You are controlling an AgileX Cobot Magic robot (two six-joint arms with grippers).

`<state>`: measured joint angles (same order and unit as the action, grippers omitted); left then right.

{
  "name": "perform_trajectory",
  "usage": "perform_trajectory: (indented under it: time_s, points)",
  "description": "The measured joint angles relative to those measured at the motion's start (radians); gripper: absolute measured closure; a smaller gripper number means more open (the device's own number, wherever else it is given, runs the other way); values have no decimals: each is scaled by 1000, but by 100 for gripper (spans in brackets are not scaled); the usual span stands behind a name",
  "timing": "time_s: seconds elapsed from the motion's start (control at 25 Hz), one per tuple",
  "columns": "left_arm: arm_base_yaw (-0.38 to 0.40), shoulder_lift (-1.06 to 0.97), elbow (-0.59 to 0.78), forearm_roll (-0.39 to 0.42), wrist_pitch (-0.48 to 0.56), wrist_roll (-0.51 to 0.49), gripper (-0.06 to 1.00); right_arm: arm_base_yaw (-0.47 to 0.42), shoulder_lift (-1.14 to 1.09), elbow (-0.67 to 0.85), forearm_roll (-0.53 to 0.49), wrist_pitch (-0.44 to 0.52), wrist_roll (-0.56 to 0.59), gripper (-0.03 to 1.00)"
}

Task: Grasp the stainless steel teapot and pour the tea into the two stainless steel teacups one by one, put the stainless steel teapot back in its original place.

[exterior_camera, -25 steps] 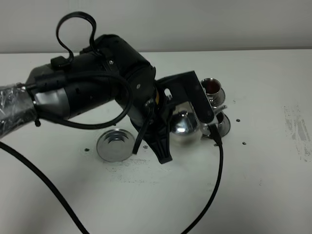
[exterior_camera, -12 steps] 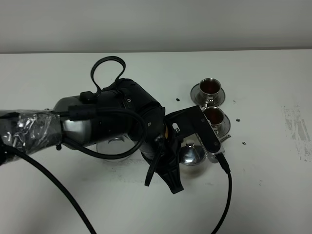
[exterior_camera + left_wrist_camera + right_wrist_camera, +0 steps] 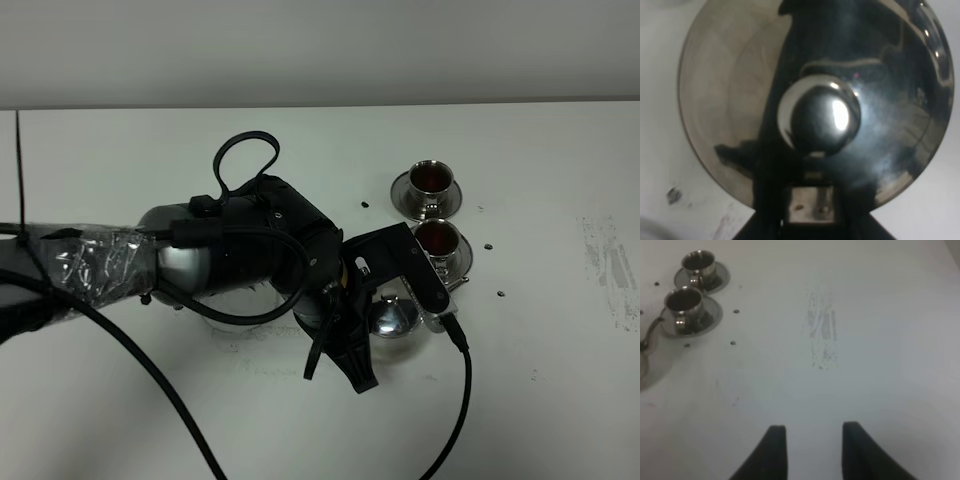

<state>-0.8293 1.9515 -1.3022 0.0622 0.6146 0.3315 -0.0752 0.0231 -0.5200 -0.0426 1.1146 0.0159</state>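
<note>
Left gripper (image 3: 352, 345) is carrying the stainless steel teapot (image 3: 395, 317); your overhead shot shows the pot tucked under the wrist, and the fingers themselves are in view, but you cannot confirm from these pictures how far closed they are or exactly where they bite the handle. Both teacups look filled with dark tea: far cup (image 3: 432, 178) and near cup (image 3: 437, 238), each on its saucer. So you're judged to be on the last step, returning the pot. Next move calls for finding the wide saucer, which the arm seems to cover in the overhead view, then lowering level and centred before letting go. Watch the near cup; the pot sits close beside it. Left wrist view gives you what overhead lacks: the lid knob (image 3: 819, 114) straight on, dead centre of the domed lid (image 3: 715, 100), table visible at the edges. Right wrist view shows the right gripper (image 3: 810, 450) idle, fingers parted, nothing between them, over bare table (image 3: 865, 315), well apart from both cups.
</note>
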Motion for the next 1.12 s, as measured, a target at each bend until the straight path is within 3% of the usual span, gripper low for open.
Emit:
perform_trajectory:
  time_s: [0.28,0.48,0.8,1.12]
  points:
    - [92,-169,1,93,137,-74,74,0,0,0,0,0,0,68]
    - [198,-251,72,124,126,-125,74,0,0,0,0,0,0,68]
    - [322,-283,168,111,81,-180,74,0,0,0,0,0,0,68]
    - [337,-203,172,54,50,-189,74,0,0,0,0,0,0,68]
